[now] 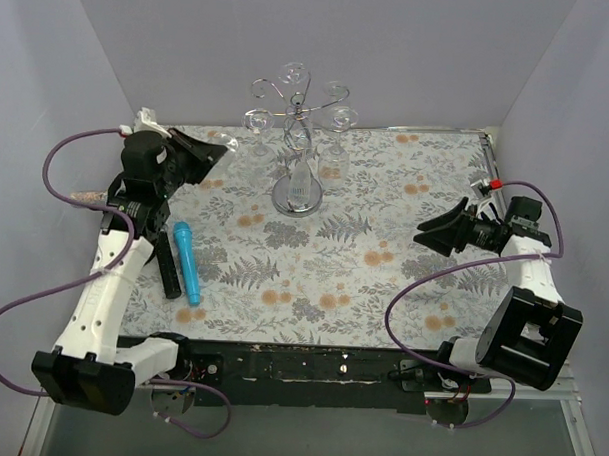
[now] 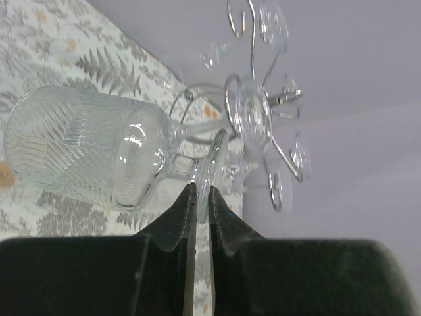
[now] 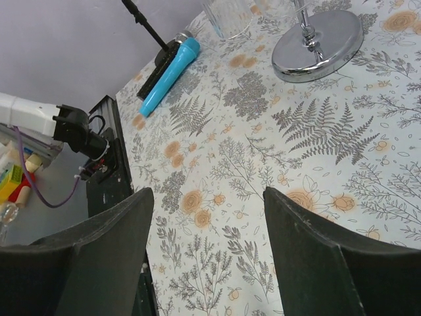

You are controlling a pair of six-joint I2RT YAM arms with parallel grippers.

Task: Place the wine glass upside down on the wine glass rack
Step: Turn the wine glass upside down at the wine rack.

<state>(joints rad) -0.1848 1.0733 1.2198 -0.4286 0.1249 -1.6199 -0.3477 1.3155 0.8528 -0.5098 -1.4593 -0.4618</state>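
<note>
The left claw (image 2: 200,192) pinches only the thin foot rim of the wine glass (image 2: 99,155), held upside down above the tabletop (image 1: 383,281) near the wine glass rack (image 2: 253,108), while the right claw (image 3: 207,196) stands spread; the narrow grip may slip during placement.

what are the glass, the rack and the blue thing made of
Glass: clear glass by the look, possibly clear plastic; the cloth shows through it, with ribbed lines and bright glints. Rack: polished, chrome-like metal; its round base reflects like a mirror and its arms are thin wire. Blue thing: probably plastic; smooth, even colour, soft sheen.
</note>
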